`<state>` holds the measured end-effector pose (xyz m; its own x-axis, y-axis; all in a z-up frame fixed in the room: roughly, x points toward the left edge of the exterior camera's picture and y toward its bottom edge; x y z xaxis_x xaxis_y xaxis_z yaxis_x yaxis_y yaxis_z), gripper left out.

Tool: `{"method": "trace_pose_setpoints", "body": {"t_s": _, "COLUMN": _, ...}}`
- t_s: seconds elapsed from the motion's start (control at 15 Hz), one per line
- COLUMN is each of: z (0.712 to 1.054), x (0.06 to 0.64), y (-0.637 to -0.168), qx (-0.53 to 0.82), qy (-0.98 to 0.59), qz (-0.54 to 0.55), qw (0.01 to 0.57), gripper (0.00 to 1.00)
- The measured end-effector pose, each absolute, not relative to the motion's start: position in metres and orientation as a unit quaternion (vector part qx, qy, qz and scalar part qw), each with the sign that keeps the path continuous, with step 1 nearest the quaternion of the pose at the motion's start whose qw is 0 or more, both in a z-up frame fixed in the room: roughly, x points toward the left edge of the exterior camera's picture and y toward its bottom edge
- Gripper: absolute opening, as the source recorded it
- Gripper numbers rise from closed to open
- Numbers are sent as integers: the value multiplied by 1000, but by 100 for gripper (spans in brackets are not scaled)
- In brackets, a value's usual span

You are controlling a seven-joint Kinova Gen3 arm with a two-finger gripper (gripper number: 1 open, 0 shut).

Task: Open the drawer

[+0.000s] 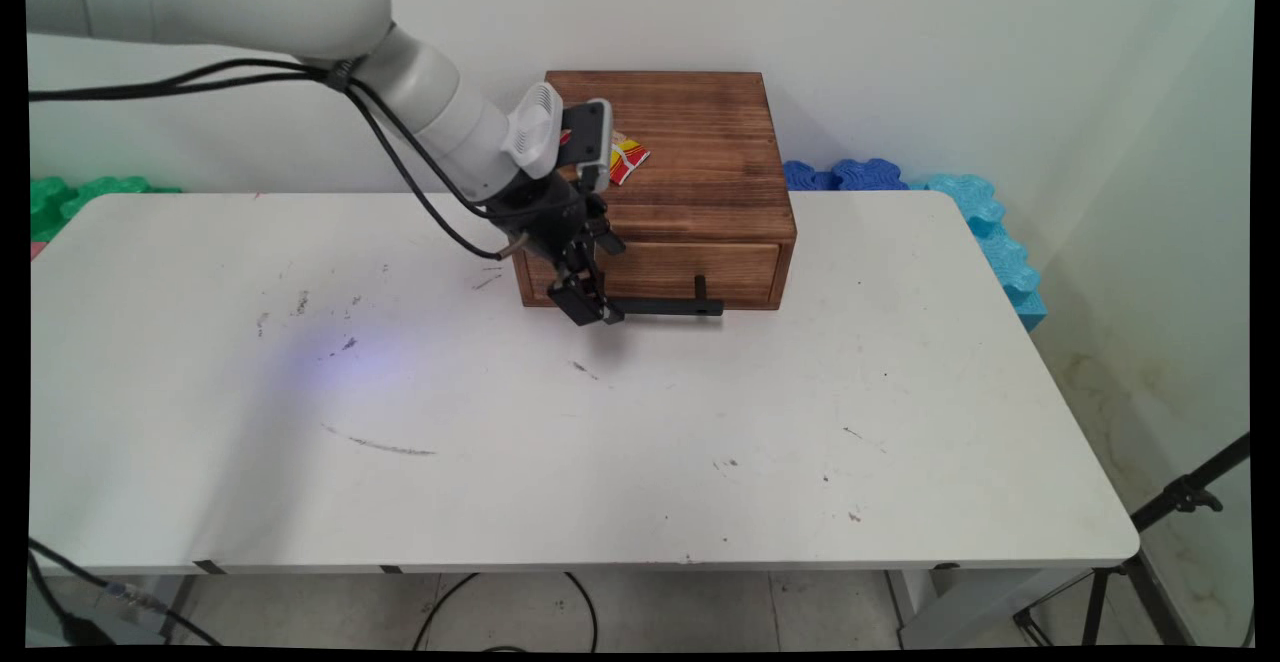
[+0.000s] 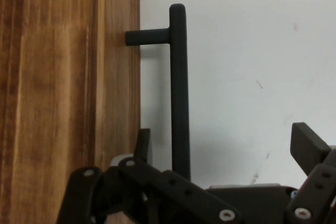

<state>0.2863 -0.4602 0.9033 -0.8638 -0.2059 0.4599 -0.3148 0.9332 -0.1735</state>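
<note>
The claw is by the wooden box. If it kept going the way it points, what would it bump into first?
Probably the black handle on the drawer. The claw is open, and the bar already runs between its fingers. Depth is hard to judge.

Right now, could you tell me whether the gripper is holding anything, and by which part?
Nothing is held. The gripper is open, its fingers spread either side of the drawer's black bar handle, near its left end, on the wooden box.

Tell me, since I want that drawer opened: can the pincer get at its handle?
Probably yes: the pincer is open astride the black handle of the wooden box, one finger clear; nothing blocks it.
</note>
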Motion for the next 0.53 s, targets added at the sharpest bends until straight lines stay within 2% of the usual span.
{"method": "trace_pose_setpoints", "body": {"t_s": 0.53, "z": 879, "x": 277, "y": -471, "qx": 130, "qy": -960, "qz": 111, "qw": 223, "gripper": 100}}
